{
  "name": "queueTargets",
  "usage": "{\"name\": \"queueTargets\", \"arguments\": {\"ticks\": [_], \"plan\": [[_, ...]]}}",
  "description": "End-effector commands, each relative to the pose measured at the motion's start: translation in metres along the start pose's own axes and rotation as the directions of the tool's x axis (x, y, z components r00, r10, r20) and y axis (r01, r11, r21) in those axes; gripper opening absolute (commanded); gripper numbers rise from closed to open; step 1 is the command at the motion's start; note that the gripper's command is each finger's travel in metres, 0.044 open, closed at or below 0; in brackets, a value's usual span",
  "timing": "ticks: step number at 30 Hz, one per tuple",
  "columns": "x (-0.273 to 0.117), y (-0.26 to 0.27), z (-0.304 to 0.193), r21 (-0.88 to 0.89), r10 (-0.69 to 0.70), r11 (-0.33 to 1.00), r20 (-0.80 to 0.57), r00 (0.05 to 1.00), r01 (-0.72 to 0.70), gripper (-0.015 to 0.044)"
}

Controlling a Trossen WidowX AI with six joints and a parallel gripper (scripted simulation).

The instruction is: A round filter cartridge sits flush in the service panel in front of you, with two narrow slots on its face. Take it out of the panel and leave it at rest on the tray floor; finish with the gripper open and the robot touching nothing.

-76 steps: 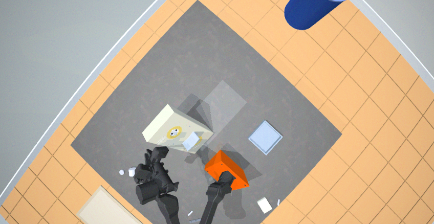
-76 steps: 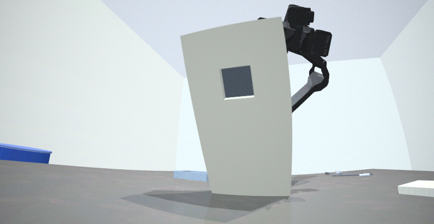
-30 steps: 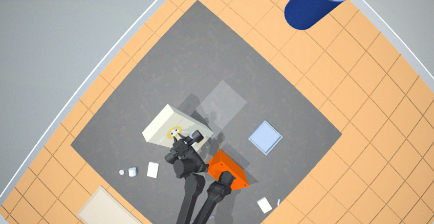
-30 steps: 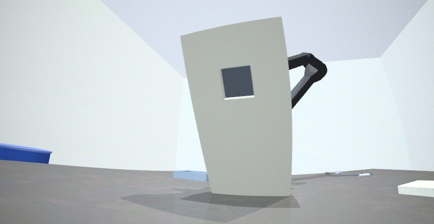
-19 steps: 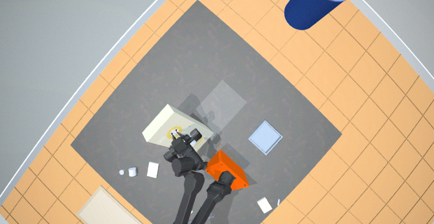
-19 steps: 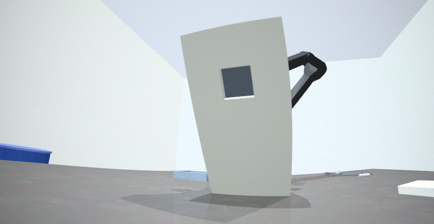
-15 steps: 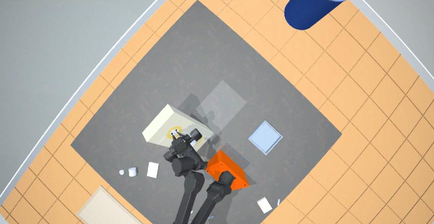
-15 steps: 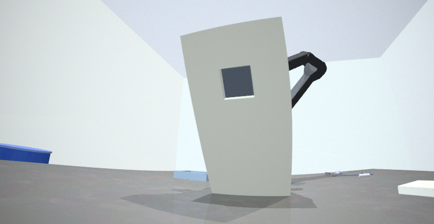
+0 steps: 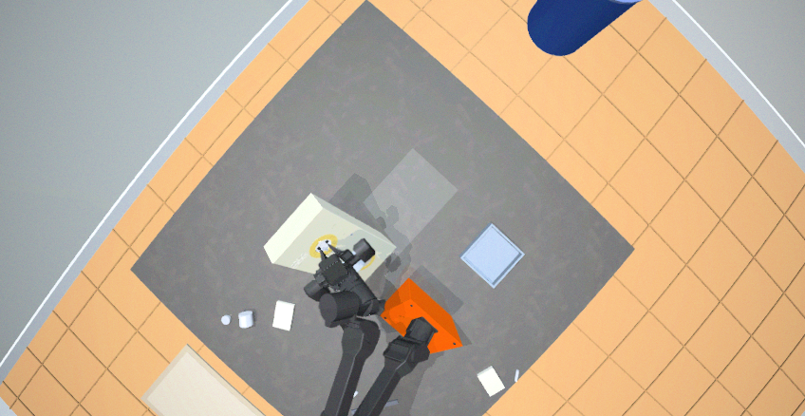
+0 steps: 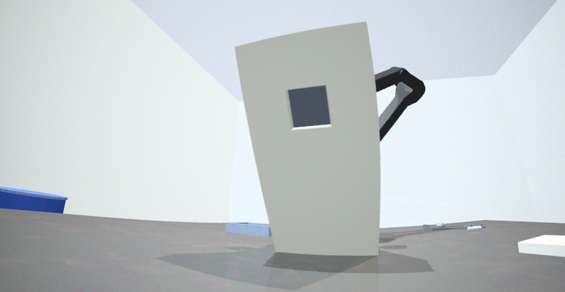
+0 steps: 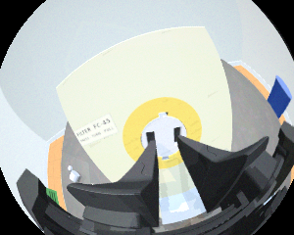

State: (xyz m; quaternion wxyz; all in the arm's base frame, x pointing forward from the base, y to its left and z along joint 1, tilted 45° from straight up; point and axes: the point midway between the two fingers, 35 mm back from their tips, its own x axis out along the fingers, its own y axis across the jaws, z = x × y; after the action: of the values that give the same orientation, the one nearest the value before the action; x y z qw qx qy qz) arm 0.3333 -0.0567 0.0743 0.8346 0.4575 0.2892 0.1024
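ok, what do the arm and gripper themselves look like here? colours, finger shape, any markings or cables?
The arm is matte dark grey to black, built of chunky rounded links with cylindrical joint housings; one link shows a lighter grey face in the exterior view. The gripper has two dark, wedge-shaped fingers tapering to narrow tips. No cables or markings are visible on it.
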Motion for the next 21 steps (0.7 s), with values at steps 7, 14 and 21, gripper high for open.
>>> {"name": "queueTargets", "arguments": {"ticks": [7, 14, 21], "plan": [[0.0000, 0.0000, 0.0012, 0.006, -0.003, 1.000, 0.000, 1.000, 0.003, 0.0101], [0.0000, 0.0002, 0.0015, 0.006, -0.003, 1.000, 0.000, 1.000, 0.003, 0.0101], [0.0030, 0.0004, 0.0013, 0.006, -0.003, 1.000, 0.000, 1.000, 0.003, 0.0101]]}}
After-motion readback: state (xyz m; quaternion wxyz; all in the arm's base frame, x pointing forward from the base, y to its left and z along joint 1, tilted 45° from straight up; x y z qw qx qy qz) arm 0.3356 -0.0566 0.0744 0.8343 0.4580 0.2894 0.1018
